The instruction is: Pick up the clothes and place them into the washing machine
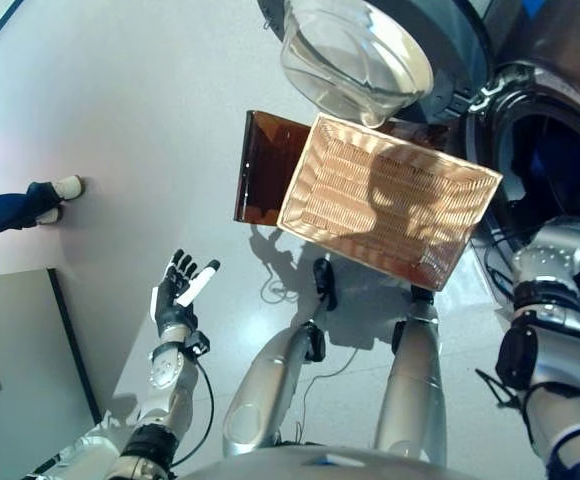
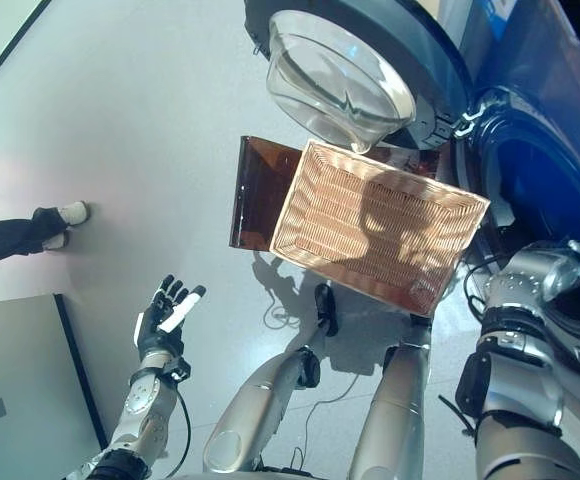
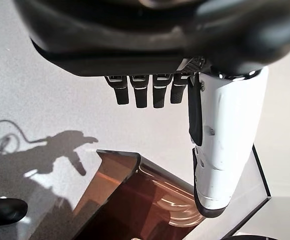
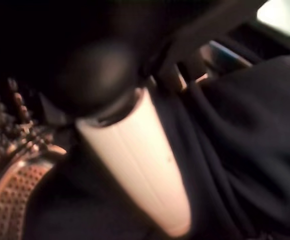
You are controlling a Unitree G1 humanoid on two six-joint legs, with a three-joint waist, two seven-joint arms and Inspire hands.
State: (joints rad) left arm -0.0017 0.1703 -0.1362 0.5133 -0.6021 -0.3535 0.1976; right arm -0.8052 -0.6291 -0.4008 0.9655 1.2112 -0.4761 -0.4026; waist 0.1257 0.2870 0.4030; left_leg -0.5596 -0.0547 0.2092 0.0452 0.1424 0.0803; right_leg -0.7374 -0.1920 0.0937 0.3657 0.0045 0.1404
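Currently the washing machine [image 2: 555, 180] stands open, its door [image 2: 340, 75] swung out above the empty wicker basket [image 2: 375, 225]. Dark clothes [image 4: 235, 150] lie inside the drum, right hand [image 4: 135, 170] among them, grip unreadable. Left hand [image 1: 180, 290] hangs released over the floor.

A tan woven pattern is shown by the basket [image 1: 390, 200], set on a translucent brown stand [image 1: 265, 165]. Dark navy cloth [image 4: 245, 150] is seen beside a white thumb cover [image 4: 135, 165]. The floor [image 1: 120, 100] is pale grey.
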